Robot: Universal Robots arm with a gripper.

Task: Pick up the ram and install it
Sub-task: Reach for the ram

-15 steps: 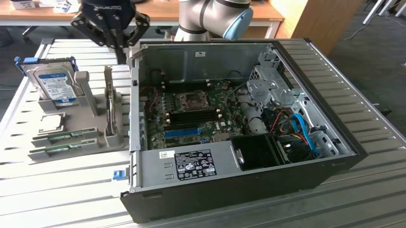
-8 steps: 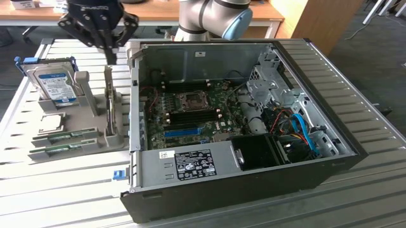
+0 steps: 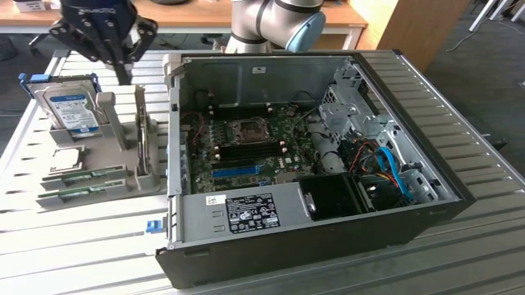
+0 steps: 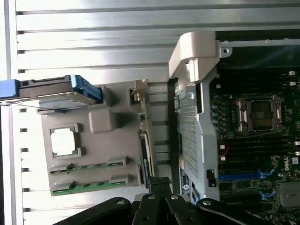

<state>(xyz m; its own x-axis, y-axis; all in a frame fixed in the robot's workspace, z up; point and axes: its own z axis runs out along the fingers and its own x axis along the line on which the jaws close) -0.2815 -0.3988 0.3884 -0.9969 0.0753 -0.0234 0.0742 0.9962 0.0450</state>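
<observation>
Two green ram sticks (image 3: pixel 85 177) (image 4: pixel 89 165) lie side by side in slots of a grey holder (image 3: pixel 115 163) on the exterior view's left, beside the open computer case (image 3: pixel 328 203). The second stick (image 3: pixel 72 196) (image 4: pixel 88 186) lies nearest the holder's front edge. My black gripper (image 3: pixel 123 75) (image 4: pixel 159 182) hangs above the holder's back end, near the hard drive, well apart from the ram. Its fingers are shut together to a point with nothing between them. The motherboard (image 3: pixel 246 144) (image 4: pixel 255 154) lies inside the case with dark memory slots next to the processor socket (image 4: pixel 257 114).
A silver hard drive (image 3: pixel 70 109) in a blue frame stands upright in the holder, with a square processor chip (image 3: pixel 66 158) (image 4: pixel 64 141) below it. A blue expansion slot (image 3: pixel 238 171) crosses the board. The case walls rise around the board. The slatted metal table (image 3: pixel 74 246) carries everything.
</observation>
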